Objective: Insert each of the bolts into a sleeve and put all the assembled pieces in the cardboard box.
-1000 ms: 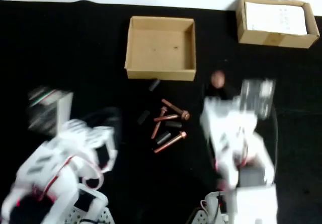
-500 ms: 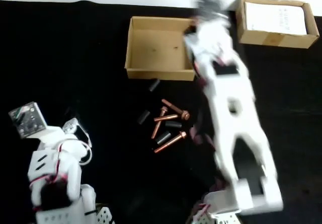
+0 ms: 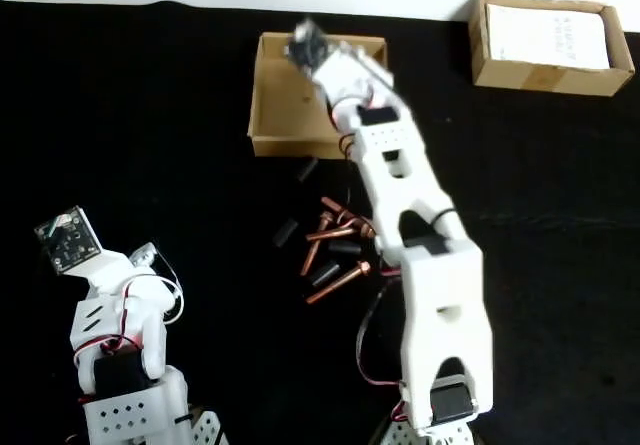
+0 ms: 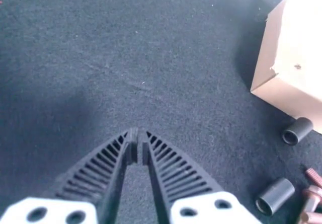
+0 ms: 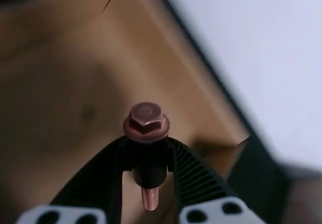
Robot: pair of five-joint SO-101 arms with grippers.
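Since the right gripper hangs over the cardboard box clamped on a sleeve with a bolt through it, the main risk lies at release. The bolt looks merely slid in, not fastened. If the pair drops tilted, the bolt may slip out and the pieces land apart. The grip sits near a box corner, so a bounce off the wall could carry the piece over the rim.

The left gripper is pinched closed on nothing, above the cloth and apart from the parts.

Materials:
- Bolt: copper-coloured metal, hexagonal flanged head, plain round shank end.
- Sleeve: short black tube, smooth.
- Box: matte brown card, shallow, open-topped.
- Cloth: black, felt-like nap.
- Gripper fingers: black, ribbed, triangular.

The loose bolts and loose sleeves lie clustered in front of the box.
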